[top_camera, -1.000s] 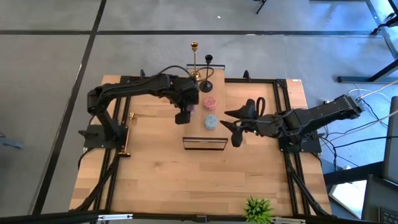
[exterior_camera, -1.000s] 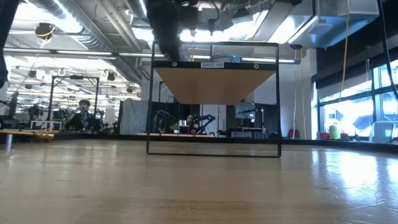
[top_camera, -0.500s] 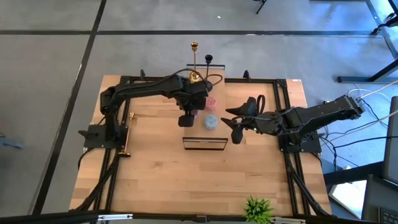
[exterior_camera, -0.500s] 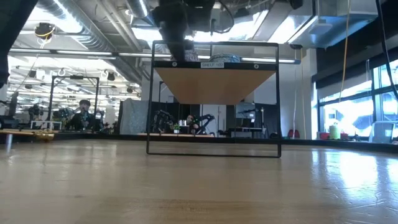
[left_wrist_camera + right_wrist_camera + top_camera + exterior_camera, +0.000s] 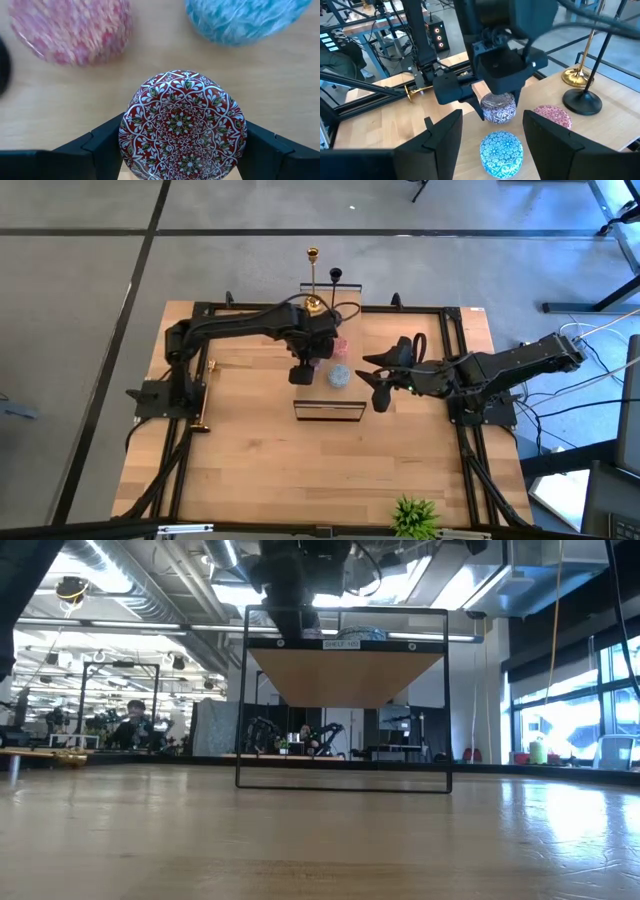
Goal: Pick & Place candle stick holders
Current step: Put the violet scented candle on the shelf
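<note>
Candle stick holders: we see a gold one (image 5: pixel 313 280) and a black one (image 5: pixel 333 295) standing upright side by side at the top centre of the high view, at the far end of the raised wooden shelf; in the right wrist view their bases sit at the right of the frame, gold (image 5: pixel 578 76) behind black (image 5: pixel 584 101). A third gold piece (image 5: pixel 201 395) lies flat at the left of the high view beside the left arm's base, and shows at the left edge of the low view (image 5: pixel 45 754).

Left claw (image 5: pixel 302 370): we find it just below the candle stick holders in the high view, near the frame's centre, clamped on a red patterned tin (image 5: pixel 182 125). In the left wrist view the dark fingers (image 5: pixel 100 145) press the tin's two sides.

Right claw (image 5: pixel 375 380): it waits right of centre in the high view, fingers spread apart, holding nothing; in the right wrist view its fingers (image 5: pixel 445 137) frame the lower half of the picture.

Pink tin (image 5: pixel 339 345): it rests on the raised shelf just right of the left claw, below the black holder's base.

Blue tin (image 5: pixel 339 376): it sits just below the pink tin, between the two claws.

Black wire frame (image 5: pixel 328 411): it stands at the centre of the tabletop, below the blue tin; in the low view it fills the middle (image 5: pixel 343 700).

Green plant (image 5: pixel 414 515): bottom edge of the high view, right of centre.
</note>
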Motion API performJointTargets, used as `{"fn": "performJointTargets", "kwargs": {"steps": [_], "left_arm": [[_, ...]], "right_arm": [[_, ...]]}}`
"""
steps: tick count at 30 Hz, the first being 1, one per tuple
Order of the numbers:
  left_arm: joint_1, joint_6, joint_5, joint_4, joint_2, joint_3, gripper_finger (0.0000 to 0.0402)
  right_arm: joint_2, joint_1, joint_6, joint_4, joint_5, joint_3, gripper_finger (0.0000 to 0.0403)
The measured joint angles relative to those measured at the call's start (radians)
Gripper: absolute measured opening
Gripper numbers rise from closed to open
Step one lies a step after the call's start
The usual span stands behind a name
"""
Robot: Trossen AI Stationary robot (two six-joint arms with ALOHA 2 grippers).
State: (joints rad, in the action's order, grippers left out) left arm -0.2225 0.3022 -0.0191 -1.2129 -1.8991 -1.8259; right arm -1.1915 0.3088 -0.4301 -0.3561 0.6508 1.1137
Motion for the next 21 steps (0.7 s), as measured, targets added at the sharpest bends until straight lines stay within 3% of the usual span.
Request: {"fn": "performJointTargets", "kwargs": {"steps": [21], "left_arm": [[0.005,0.034,0.030,-0.006,-0.018,0.001,0.0301]], "right_arm": [[0.000,0.001,-0.011,-0.002,0.000,0.000,0.0213]]}}
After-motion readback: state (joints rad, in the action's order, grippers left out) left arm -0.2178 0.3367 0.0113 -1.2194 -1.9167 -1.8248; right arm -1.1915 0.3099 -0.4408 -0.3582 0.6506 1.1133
